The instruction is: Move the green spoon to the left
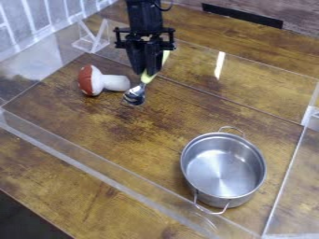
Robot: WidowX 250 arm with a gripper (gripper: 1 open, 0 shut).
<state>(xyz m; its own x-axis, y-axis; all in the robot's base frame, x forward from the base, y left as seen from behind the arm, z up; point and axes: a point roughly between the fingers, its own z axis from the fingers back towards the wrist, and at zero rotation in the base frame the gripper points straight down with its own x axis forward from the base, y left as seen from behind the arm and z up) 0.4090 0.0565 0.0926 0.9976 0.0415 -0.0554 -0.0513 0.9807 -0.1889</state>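
1. The wooden table [75, 187] has a silver pot [225, 168] at the right and a mushroom toy [97, 80] at the left.
2. The gripper [145, 65] is pinched on the green spoon [141, 84], holding it up just beside the mushroom.
3. The spoon hangs almost straight up and down, handle on top, shiny bowl at the bottom.
4. The pick-up looks done. Putting it down on the left is not done yet.

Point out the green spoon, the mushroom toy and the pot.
green spoon [145, 77]: camera view, on its pale handle.
mushroom toy [89, 79]: camera view, on its red cap.
pot [189, 156]: camera view, on its left rim.
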